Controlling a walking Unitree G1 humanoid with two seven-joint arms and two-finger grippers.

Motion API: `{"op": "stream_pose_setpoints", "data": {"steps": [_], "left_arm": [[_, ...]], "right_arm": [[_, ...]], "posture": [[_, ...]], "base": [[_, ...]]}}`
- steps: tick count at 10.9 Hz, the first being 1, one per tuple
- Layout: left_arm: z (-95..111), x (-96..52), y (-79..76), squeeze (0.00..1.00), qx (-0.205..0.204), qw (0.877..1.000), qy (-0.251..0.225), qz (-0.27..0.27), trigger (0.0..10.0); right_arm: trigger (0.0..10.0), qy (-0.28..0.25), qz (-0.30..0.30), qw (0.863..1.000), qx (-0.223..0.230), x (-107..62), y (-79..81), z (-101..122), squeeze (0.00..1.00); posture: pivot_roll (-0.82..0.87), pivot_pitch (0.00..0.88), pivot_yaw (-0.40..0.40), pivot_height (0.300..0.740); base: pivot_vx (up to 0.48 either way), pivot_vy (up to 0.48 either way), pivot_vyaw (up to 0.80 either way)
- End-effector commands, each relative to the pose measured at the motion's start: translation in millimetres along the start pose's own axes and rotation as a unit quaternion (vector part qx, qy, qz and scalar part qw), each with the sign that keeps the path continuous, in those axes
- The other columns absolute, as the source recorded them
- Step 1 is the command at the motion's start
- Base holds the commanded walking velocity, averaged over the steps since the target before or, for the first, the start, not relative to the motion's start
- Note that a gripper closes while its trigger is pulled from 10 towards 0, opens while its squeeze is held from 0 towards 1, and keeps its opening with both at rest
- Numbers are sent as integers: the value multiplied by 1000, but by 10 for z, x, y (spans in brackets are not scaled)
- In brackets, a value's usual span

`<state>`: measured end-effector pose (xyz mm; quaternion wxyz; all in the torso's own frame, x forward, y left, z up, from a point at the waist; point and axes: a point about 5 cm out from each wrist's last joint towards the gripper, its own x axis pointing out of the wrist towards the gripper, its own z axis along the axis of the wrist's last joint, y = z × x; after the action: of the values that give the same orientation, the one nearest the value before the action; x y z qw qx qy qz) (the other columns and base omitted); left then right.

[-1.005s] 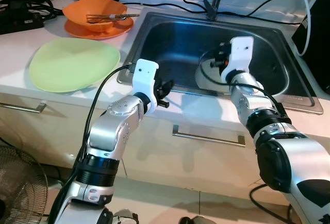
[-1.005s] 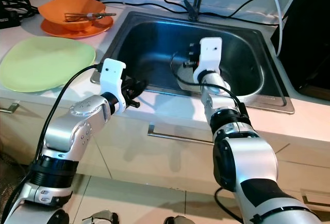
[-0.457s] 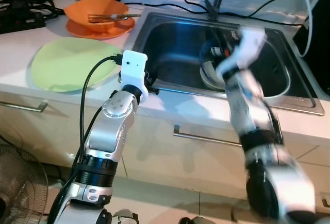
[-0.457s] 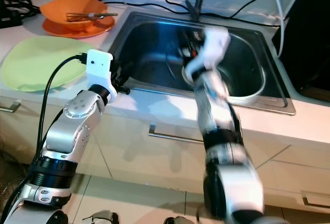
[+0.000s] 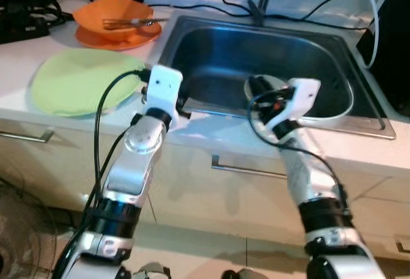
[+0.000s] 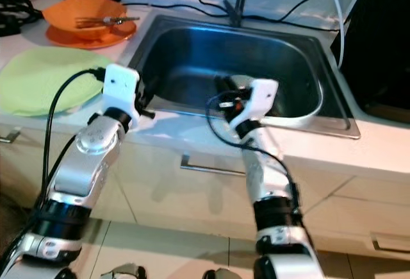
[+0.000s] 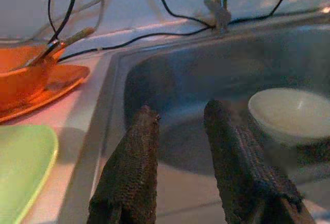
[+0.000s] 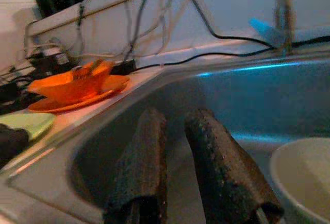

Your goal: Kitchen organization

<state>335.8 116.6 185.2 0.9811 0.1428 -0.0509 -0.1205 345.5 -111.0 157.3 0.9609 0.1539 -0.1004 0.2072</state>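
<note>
Left wrist view has the left gripper (image 7: 180, 157) open and empty, right gripper (image 8: 178, 167) narrowly parted, so I'd approach the white ceramic bowl (image 7: 289, 113) in the steel sink (image 5: 211, 48) slowly.

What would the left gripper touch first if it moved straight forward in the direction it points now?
Probably the wall or cables behind the sink: the left gripper, fingers apart and empty, points level across the basin toward the wall. The white bowl lies off to one side, though depth is uncertain.
</note>
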Motion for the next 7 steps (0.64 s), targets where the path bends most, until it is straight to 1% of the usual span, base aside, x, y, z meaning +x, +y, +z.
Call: {"op": "stream_pose_setpoints", "data": {"steps": [1,2,3,4,5,7], "left_arm": [[60,-23,69,0,68,998,5,7,10000],[84,-37,187,0,167,985,29,16,10000],[97,-71,359,0,280,957,71,21,10000],[106,-84,395,0,301,950,78,20,10000],[110,-118,449,1000,322,941,98,23,10000],[105,-158,459,1000,362,924,127,15,10000]], "right_arm": [[10000,1,0,1000,3,0,32,7,0],[10000,4,3,1000,9,7,69,-6,0],[10000,9,6,1000,15,20,106,-34,0],[10000,11,5,1000,17,24,111,-45,0],[10000,12,5,1000,20,41,127,-46,0],[10000,11,4,1000,21,44,125,-35,0]], "posture": [[78,67,-53,740],[85,74,-55,740],[108,84,-56,740],[111,85,-55,740],[116,92,-51,740],[115,94,-51,740]], "base": [[0,0,0],[0,0,0],[0,0,0],[0,0,0],[0,0,0],[0,0,0]]}}
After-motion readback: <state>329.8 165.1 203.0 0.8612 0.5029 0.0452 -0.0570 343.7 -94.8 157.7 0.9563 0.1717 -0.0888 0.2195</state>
